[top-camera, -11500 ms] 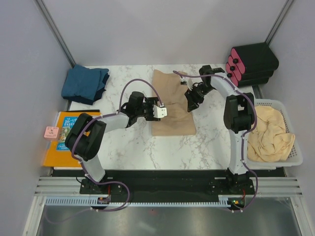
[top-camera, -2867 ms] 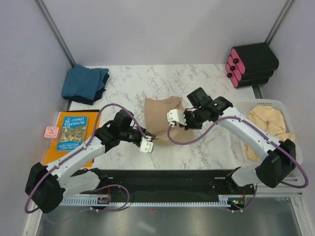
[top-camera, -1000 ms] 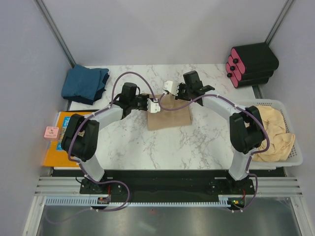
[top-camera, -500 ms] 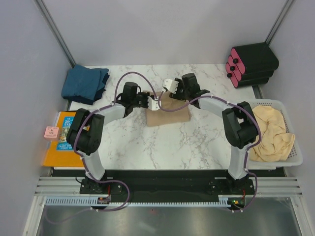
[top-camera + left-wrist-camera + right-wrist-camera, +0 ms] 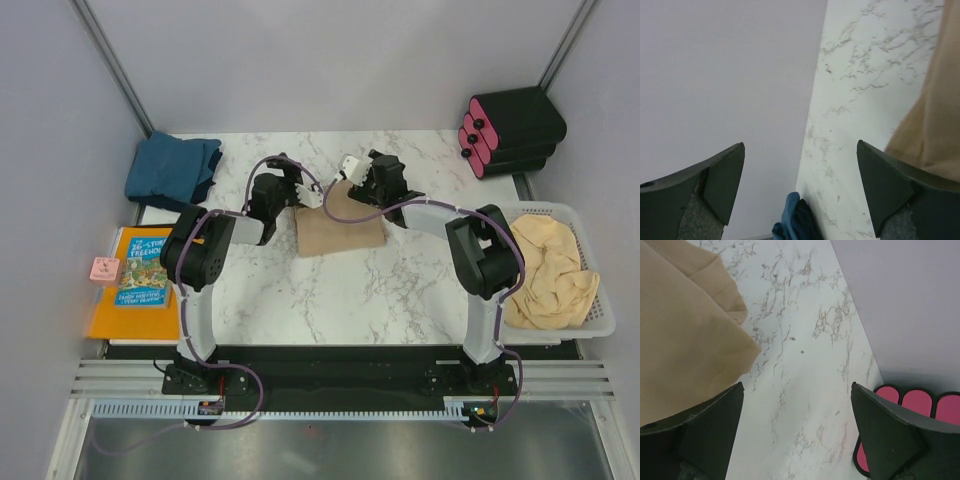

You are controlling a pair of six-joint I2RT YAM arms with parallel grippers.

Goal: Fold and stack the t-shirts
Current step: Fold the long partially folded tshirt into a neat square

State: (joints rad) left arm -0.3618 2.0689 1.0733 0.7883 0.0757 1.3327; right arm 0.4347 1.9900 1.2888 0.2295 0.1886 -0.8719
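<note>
Jaws of the left gripper (image 5: 800, 145) stand wide apart with nothing between them, and the right gripper (image 5: 796, 385) is just as wide and just as empty. Both sit at the far edge of the folded tan t-shirt (image 5: 338, 228), which lies mid-table on the marble table (image 5: 400, 290), the left one at its far-left corner and the right one at its far-right corner.

My first worry is a snag. The fingertips are raised clear above the cloth, but if I pull either arm away low, a finger could catch the top layer and flip the fold open. The purple cables looping over the wrists hang close to that same edge and could drag it too.

In the right wrist view a sleeve edge pokes out from under the top layer, so I judge the fold loose and likely to slump if I nudge it.

Farther out, the dark teal t-shirt (image 5: 175, 172) sits in the far-left corner, well apart. Carrying the tan one over by a single layer would undo it on the way.

The pale beige t-shirt (image 5: 550, 270) lies crumpled in the white basket (image 5: 560, 208) on the right. Lifting it carelessly could hook the rim and tug the basket.
</note>
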